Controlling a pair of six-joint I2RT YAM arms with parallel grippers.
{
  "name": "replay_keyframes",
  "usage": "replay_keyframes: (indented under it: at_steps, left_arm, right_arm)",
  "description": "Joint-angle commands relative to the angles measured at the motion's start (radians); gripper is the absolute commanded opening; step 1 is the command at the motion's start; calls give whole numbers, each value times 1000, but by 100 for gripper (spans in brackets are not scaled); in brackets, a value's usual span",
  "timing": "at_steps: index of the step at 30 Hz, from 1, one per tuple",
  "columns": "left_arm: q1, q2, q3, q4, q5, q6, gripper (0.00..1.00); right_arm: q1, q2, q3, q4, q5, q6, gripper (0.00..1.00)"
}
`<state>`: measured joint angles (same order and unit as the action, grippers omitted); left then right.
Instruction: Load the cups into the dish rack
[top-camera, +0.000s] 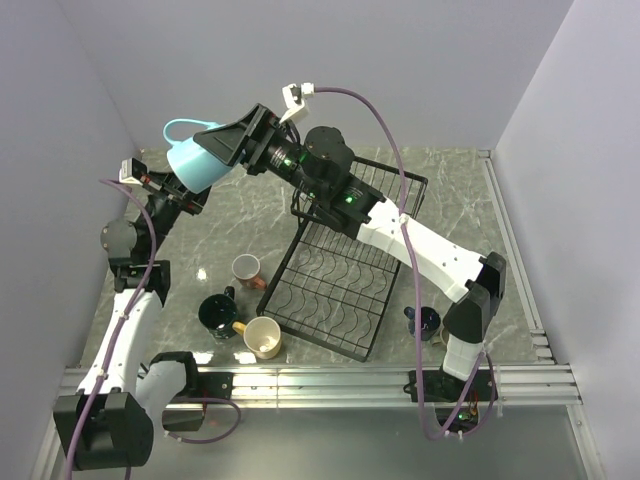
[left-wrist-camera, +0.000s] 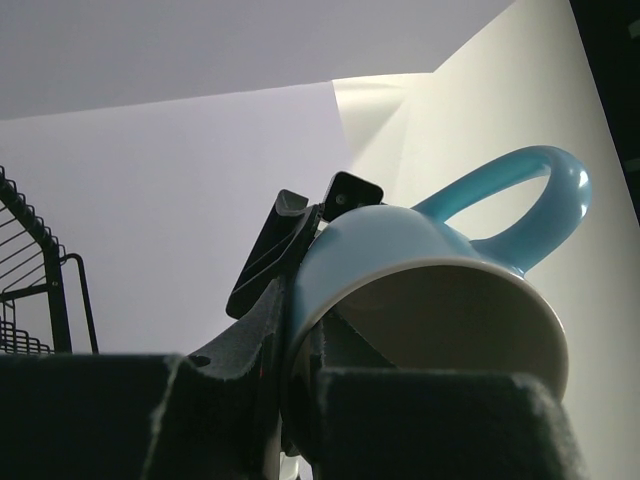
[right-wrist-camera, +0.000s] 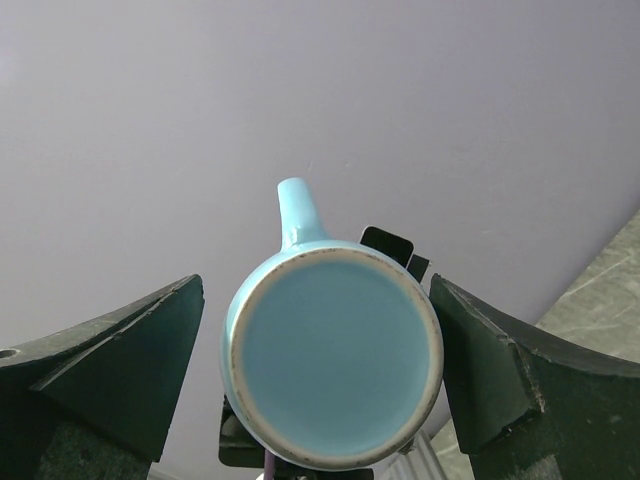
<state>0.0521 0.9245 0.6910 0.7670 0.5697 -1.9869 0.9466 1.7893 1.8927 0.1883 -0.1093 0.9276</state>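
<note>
Left gripper (left-wrist-camera: 298, 298) is clamped on the rim of the glossy light-blue ceramic mug (right-wrist-camera: 335, 365), held aloft; right gripper (top-camera: 220, 149) is spread wide, flanking its base without touching.

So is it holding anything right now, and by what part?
Yes: the left gripper pinches the light blue mug by its rim. The right gripper stands open on either side of the mug's base, not gripping.
</note>
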Motion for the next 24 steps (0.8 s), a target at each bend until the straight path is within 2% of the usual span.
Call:
replay_keyframes:
  at_steps: [1, 10, 16, 19, 24]
  left_arm:
    - [-15, -6, 41, 57, -37, -240, 1]
    - [-17, 7, 62, 29, -79, -208, 1]
    - [-21, 45, 134, -24, -91, -175, 1]
    - [-26, 53, 169, -90, -102, -141, 0]
    - [-31, 51, 170, -126, -103, -133, 0]
  right_arm:
    - [21, 4, 17, 83, -32, 22, 100]
    - [27, 13, 2, 76, -46, 31, 100]
    - [43, 33, 16, 37, -36, 25, 99]
    - [52, 53, 37, 11, -30, 8, 87]
    - [50, 51, 46, -4, 3, -19, 84]
